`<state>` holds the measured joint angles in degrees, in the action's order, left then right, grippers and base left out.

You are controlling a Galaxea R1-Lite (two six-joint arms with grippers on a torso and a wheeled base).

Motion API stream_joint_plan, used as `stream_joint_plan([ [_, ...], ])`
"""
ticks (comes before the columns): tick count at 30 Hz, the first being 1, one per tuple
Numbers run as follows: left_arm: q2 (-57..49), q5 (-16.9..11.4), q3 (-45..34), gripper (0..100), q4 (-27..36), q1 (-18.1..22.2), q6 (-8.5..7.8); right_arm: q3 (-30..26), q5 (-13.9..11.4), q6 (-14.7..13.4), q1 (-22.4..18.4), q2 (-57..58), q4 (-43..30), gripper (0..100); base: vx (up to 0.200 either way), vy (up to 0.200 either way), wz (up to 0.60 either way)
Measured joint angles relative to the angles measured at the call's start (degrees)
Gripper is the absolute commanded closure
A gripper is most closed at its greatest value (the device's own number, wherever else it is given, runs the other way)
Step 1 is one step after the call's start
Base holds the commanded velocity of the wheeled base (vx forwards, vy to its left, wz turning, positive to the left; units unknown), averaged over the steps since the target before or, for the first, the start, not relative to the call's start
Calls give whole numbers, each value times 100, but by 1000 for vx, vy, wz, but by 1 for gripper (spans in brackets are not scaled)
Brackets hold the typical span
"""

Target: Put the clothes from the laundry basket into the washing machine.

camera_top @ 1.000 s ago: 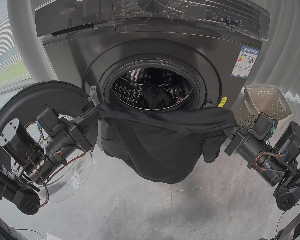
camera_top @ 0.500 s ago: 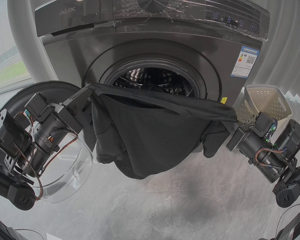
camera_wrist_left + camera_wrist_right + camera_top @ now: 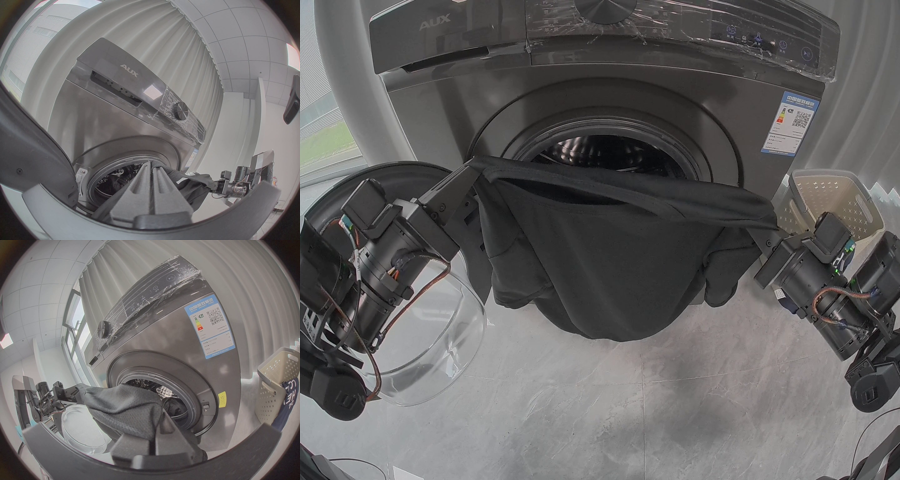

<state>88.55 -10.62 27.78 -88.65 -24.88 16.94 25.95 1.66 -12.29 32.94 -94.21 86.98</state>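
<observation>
The jaws of the left gripper [image 3: 464,177] are seen pressed together on one upper corner of a black garment [image 3: 612,262], the cloth emerging from between the two fingers in the left wrist view. The jaws of the right gripper [image 3: 761,242] are closed on the opposite corner, where the fabric is bunched and draped over the fingers. The garment is held stretched between the two grippers, its upper edge drawn as a taut band across the drum opening [image 3: 612,153] of the washing machine [image 3: 600,94], slightly higher at the left gripper than at the right. Below that edge the body of the garment hangs in a loose pouch in front of the machine, with a sleeve dangling near each gripper, and its lowest fold is kept clear of the grey floor [image 3: 644,406]. Other dark clothing [image 3: 175,407] is visible inside the drum behind the held piece. The round door [image 3: 400,187] stands swung open on the robot's left, just behind the left arm. The laundry basket [image 3: 837,200] is placed on the floor beside the machine on the robot's right, near the right arm, and a blue cloth [image 3: 286,405] is draped over its rim.
</observation>
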Motion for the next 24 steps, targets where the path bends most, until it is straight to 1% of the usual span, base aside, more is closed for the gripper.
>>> stream_joint_plan([
  [10, -10, -5, -2, 100, 2, -34, -1, 34, -5, 0, 11, 11, 0, 100, 0, 0, 0],
  [14, 1, -44, -13, 100, 7, -119, -1, 11, -5, -2, 33, -6, -11, 100, 0, 0, 0],
  [19, 83, -51, -17, 100, 2, -419, -4, 50, -40, -11, 252, -160, -87, 100, 0, 0, 0],
  [24, 207, -41, 13, 100, -4, -552, -6, 340, -119, 44, 452, -796, -110, 100, 0, 0, 0],
])
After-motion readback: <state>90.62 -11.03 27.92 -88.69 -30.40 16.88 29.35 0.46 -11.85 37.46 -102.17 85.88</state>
